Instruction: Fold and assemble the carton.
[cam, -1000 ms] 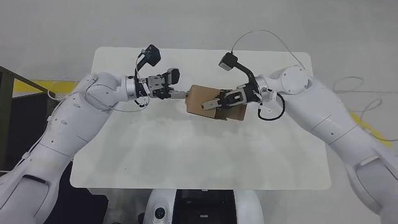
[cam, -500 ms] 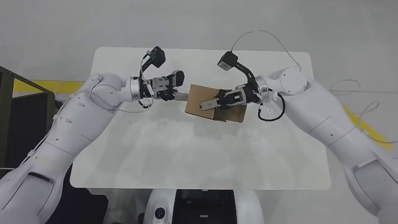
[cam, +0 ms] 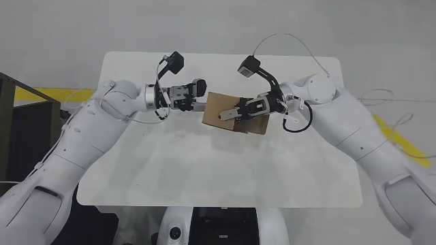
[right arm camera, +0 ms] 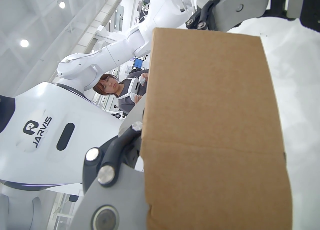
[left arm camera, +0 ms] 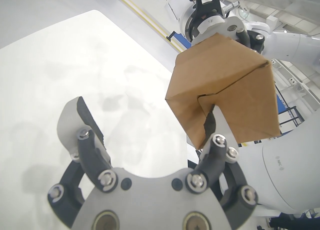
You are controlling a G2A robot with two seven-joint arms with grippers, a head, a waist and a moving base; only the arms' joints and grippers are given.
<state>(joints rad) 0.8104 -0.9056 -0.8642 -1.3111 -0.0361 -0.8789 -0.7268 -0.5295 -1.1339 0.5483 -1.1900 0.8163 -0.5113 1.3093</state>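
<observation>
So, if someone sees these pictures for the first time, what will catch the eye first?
First the brown carton, gripped by the right arm's fingers above the white table, between the two arms. Next the left arm's fingers, spread wide open, with one fingertip against the carton's folded seam.

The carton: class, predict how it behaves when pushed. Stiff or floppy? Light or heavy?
Probably light: the right gripper holds the carton above the table. Flaps likely flex: a seam gapes where the left gripper pokes. Panels look flat, so fairly stiff.
</observation>
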